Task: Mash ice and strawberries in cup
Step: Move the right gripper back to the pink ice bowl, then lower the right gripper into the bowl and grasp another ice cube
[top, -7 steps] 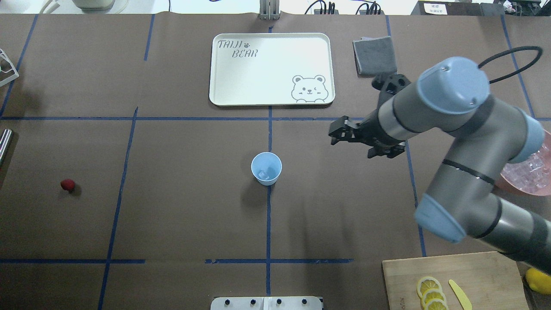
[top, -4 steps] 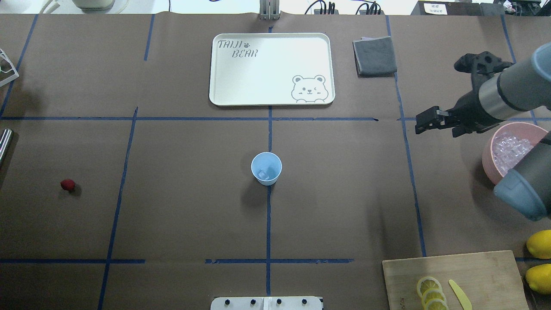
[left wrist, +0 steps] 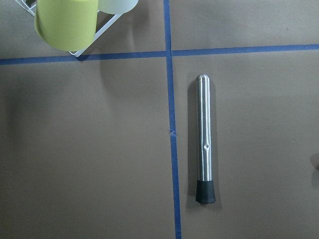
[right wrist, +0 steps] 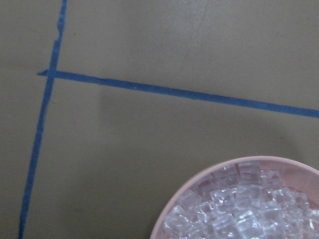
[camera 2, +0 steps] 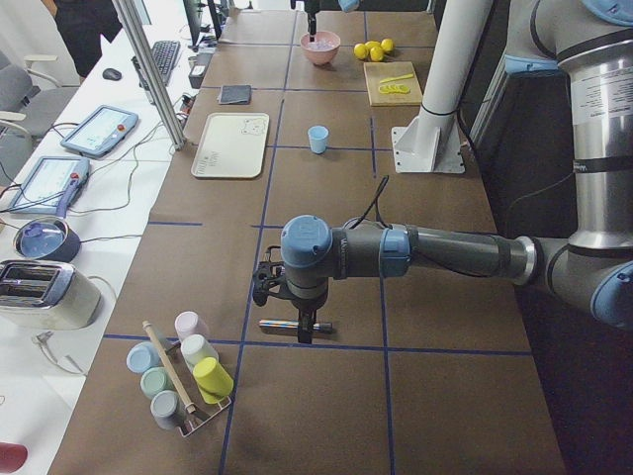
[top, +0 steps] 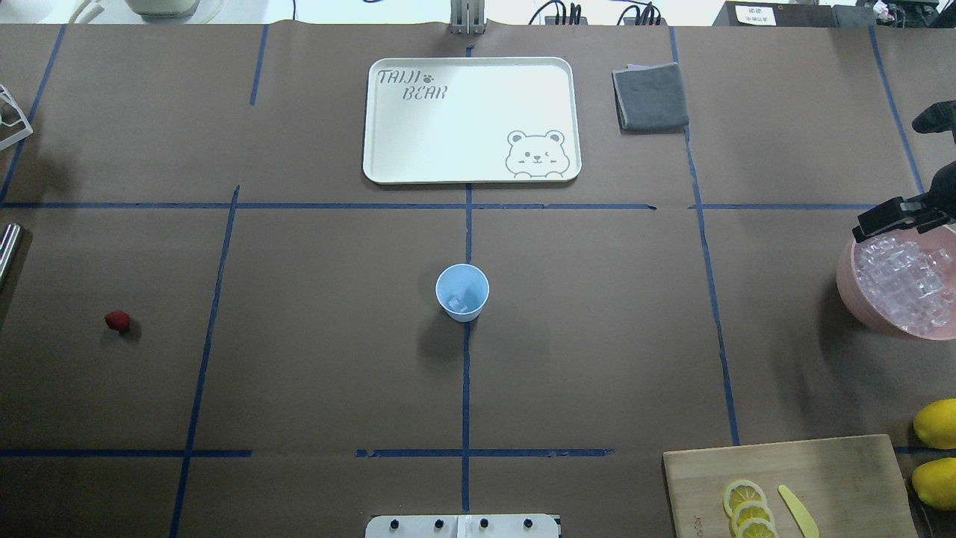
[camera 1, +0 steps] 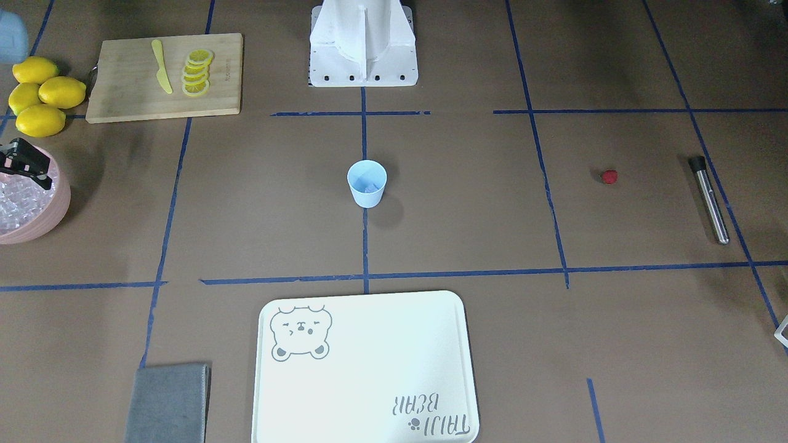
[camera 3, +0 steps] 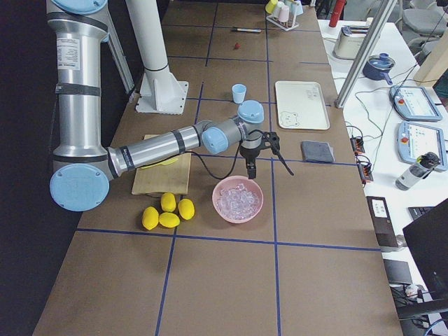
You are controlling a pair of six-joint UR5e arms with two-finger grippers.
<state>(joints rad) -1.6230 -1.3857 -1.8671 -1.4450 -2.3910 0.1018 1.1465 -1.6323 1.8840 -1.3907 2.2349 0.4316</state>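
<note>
Ice (top: 458, 302) lies at the bottom of the cup (top: 462, 292), which you will find upright at the middle of the desk (top: 597, 359), standing on a line of blue tape. Look well out toward the robot's left side for the strawberry (top: 117, 321): it lies alone on the desk, far apart from the cup. Farther out on that same side a steel rod (left wrist: 204, 139) with a black cap lies flat, just beside a tape line. The left gripper (camera 2: 305, 334) hangs over that rod; it shows only in the side view, so you cannot tell whether it is open or closed. At the desk's opposite end the right gripper (top: 892, 217) hovers just at the rim of the pink bowl (top: 848, 291), which is heaped with more ice cubes (top: 904, 280). You see only part of this gripper at the edge of the views, and whether it is open, closed or gripping anything cannot be told. A white tray (top: 470, 119) lies beyond the cup, well apart from it.
</note>
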